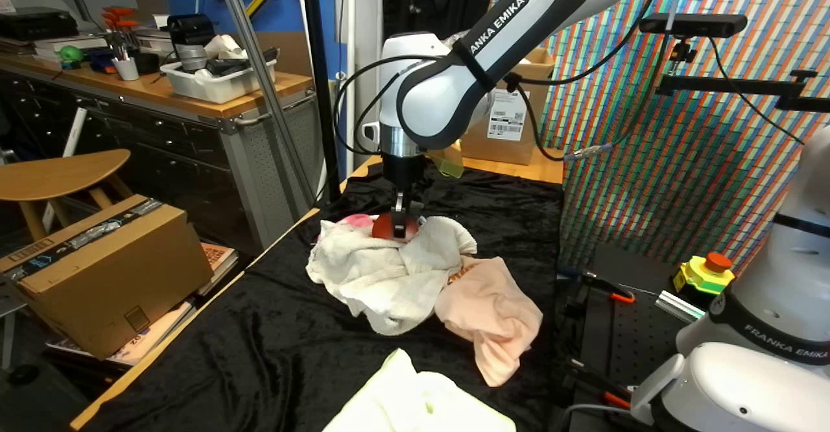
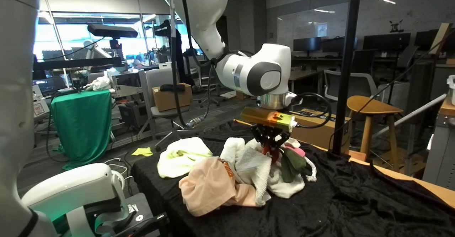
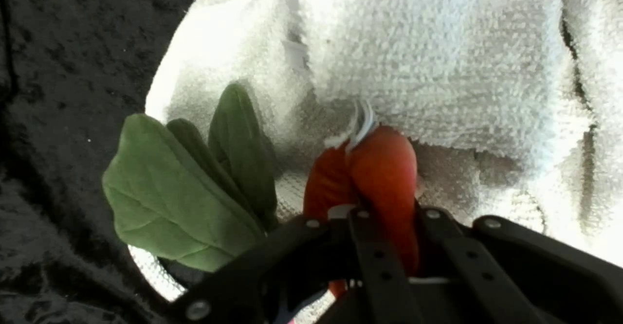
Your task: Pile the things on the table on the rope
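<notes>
White towelling [image 1: 389, 276]: crumpled on the black-covered worktop [image 1: 259, 341] | gripper [image 1: 399, 228]: jaws nearly together, clasping a red plush toy [image 3: 384, 163] at the towelling | rope [image 2: 313, 171]: partly visible, just beside the towelling | peach cloth [image 1: 489, 309]: touching the towelling | pale yellow-green cloth [image 1: 421, 399]: near, apart from the towelling | cardboard box [image 1: 117, 283]: well apart from the towelling

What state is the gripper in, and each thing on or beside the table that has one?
gripper: shut on the red object
red object: pinched; whether resting or lifted, unclear
green leaves: splayed
white towelling: crumpled
peach cloth: bunched, touching the white towelling
yellow-green cloth: bunched, apart from the peach cloth
pink item: mostly hidden
white rope: partly covered
black tablecloth: spread, wrinkled
box by the stool: taped shut
</notes>
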{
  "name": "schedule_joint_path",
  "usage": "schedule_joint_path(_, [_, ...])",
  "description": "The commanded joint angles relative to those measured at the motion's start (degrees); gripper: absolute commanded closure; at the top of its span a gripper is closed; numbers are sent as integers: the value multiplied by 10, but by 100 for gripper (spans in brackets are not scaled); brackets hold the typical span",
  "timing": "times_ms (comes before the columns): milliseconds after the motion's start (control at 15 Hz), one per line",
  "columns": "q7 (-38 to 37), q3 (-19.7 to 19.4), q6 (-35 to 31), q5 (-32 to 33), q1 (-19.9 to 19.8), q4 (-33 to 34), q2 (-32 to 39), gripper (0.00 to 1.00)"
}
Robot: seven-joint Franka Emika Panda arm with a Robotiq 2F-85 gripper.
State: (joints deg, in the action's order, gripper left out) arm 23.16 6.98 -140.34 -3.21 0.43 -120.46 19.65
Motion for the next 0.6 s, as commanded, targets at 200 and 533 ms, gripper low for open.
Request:
schedule_joint_path(200, [24, 15, 50, -6, -6, 31, 21, 62])
schedule_joint_path(533, [15, 11, 53, -1, -5, 32, 13, 31])
